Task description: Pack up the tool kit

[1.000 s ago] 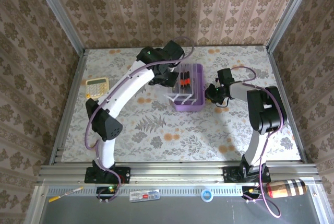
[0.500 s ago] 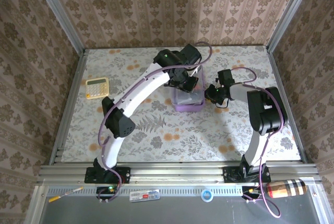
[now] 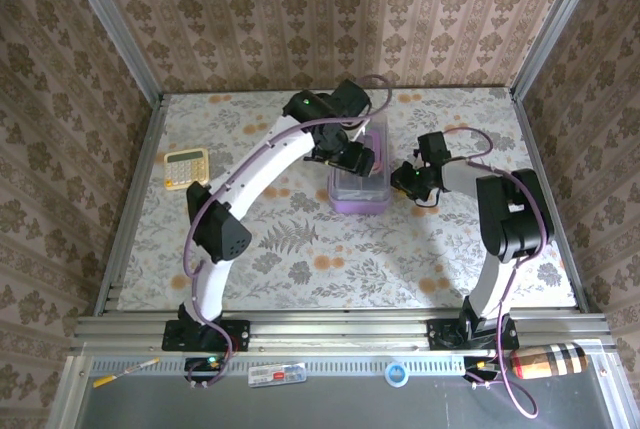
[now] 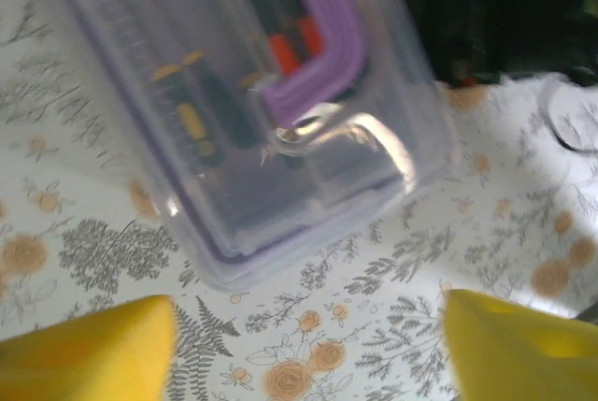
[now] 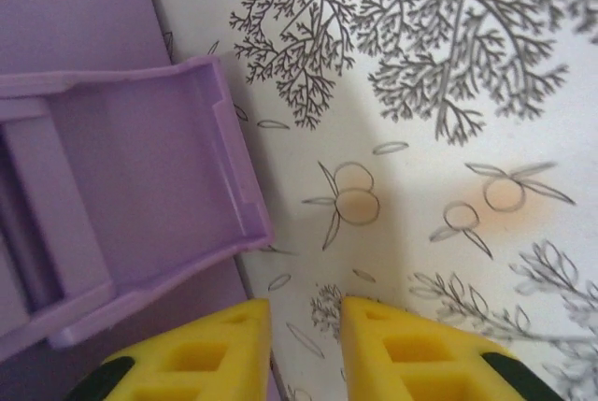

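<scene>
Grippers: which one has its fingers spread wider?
The left gripper: its yellow fingers stand far apart by the lidded purple tool box. The right gripper shows only a narrow slit, beside the box's purple latch.

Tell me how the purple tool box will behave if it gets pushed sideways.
The tool box looks like rigid plastic and sits low and flat, so it would probably slide across the table rather than tip. Its glossy clear lid may be slippery to pinch. The screwdrivers inside probably add weight and might rattle.
</scene>
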`<state>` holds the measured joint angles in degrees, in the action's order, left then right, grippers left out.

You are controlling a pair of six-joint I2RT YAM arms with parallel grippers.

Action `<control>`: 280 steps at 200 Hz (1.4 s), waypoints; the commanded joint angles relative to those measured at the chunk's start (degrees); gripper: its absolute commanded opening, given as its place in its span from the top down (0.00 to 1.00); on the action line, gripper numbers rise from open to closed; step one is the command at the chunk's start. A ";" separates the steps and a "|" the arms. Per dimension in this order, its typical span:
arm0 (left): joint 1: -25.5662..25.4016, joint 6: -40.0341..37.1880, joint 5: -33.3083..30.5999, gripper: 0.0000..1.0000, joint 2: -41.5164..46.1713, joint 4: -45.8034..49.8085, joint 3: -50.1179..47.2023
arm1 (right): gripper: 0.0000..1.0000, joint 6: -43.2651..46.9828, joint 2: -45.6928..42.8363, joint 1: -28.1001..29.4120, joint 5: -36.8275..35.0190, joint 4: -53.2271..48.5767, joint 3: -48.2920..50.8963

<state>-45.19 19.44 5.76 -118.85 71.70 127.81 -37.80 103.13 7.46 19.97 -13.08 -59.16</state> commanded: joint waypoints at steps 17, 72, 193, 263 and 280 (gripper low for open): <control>2.64 -1.00 0.03 0.00 -2.59 -3.37 1.91 | 0.44 0.92 -6.06 -2.61 1.45 -2.24 -0.69; 4.06 -1.36 -4.15 0.00 -16.97 3.66 19.91 | 0.33 2.87 -9.18 -4.12 2.71 -5.79 -1.15; 3.43 4.30 -10.09 0.17 -15.35 -5.02 1.37 | 0.30 4.32 -18.77 -4.21 2.30 -10.55 2.66; 3.39 10.31 -8.45 0.42 9.50 -24.56 -38.09 | 0.34 5.88 -24.25 -4.21 2.19 -13.12 4.73; 3.44 10.92 -8.75 0.42 13.50 -25.74 -43.06 | 0.34 5.64 -25.33 -4.21 2.35 -12.87 5.51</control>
<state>-42.33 26.98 -2.83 -108.07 43.86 92.23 -33.12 80.29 3.27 21.61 -24.16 -55.13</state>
